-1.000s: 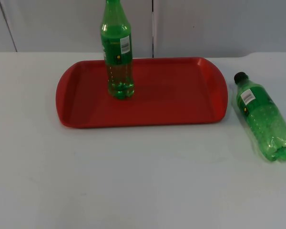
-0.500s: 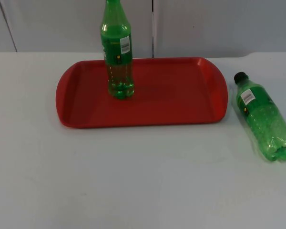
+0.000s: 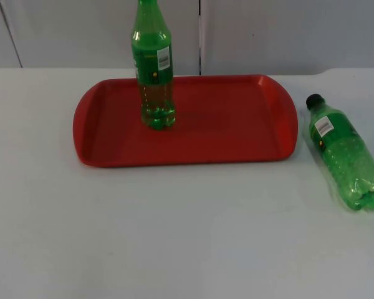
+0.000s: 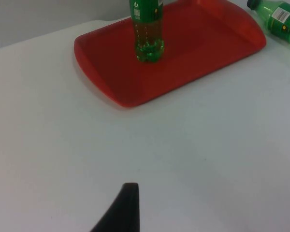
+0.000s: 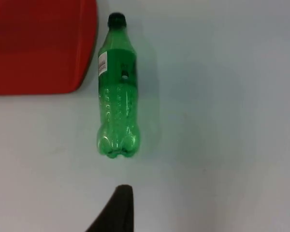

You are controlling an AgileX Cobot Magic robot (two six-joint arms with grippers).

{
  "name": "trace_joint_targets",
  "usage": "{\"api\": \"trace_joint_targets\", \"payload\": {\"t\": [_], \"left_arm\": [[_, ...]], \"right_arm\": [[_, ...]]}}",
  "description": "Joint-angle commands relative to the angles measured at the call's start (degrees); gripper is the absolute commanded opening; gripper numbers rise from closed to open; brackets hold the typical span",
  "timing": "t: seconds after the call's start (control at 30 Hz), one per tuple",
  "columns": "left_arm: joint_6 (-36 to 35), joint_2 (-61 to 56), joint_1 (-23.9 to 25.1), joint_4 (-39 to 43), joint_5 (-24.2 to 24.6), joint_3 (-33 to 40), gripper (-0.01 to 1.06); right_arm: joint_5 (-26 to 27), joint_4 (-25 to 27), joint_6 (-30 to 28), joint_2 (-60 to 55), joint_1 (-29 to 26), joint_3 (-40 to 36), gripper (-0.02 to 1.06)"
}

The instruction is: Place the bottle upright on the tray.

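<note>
A red tray [image 3: 237,124] lies at the back middle of the white table. One green bottle [image 3: 153,68] stands upright on the tray's left part. A second green bottle [image 3: 344,156] with a black cap lies on its side on the table just right of the tray, cap toward the wall. My left gripper [image 4: 128,205] hangs over bare table, well short of the tray [image 4: 208,43] and the upright bottle [image 4: 148,29]. My right gripper [image 5: 120,205] hangs high above the table, well away from the lying bottle [image 5: 118,92], beside the tray's end [image 5: 38,48].
The grey partition wall [image 3: 268,31] rises directly behind the tray. The lying bottle rests close to the table's right side. Bare white table top [image 3: 174,230] stretches in front of the tray.
</note>
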State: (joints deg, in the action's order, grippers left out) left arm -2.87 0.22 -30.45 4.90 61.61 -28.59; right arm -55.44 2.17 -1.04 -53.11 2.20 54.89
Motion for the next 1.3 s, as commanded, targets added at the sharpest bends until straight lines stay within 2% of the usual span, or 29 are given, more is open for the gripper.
{"api": "trace_joint_targets", "payload": {"t": [0.0,0.13,0.5,0.83,1.0,1.27], "left_arm": [[0.09,-0.22,-0.34,0.38,0.01,0.26,1.05],[0.09,-0.22,-0.34,0.38,0.01,0.26,1.05],[0.09,-0.22,-0.34,0.38,0.01,0.26,1.05],[0.09,-0.22,-0.34,0.38,0.01,0.26,1.05],[0.09,-0.22,-0.34,0.38,0.01,0.26,1.05],[0.09,-0.22,-0.34,0.38,0.01,0.26,1.05]], "right_arm": [[0.88,1.44,-0.55,-5.87,-0.33,3.36,0.98],[0.88,4.36,-1.73,-13.62,-0.33,7.79,0.98],[0.87,6.08,-1.84,-33.42,-0.12,19.72,0.98],[4.7,5.02,1.59,-47.42,6.16,27.15,0.98],[3.02,-3.1,10.9,-55.86,10.85,35.09,0.98],[0.45,-4.48,13.84,-65.12,12.47,42.48,0.98]]}}
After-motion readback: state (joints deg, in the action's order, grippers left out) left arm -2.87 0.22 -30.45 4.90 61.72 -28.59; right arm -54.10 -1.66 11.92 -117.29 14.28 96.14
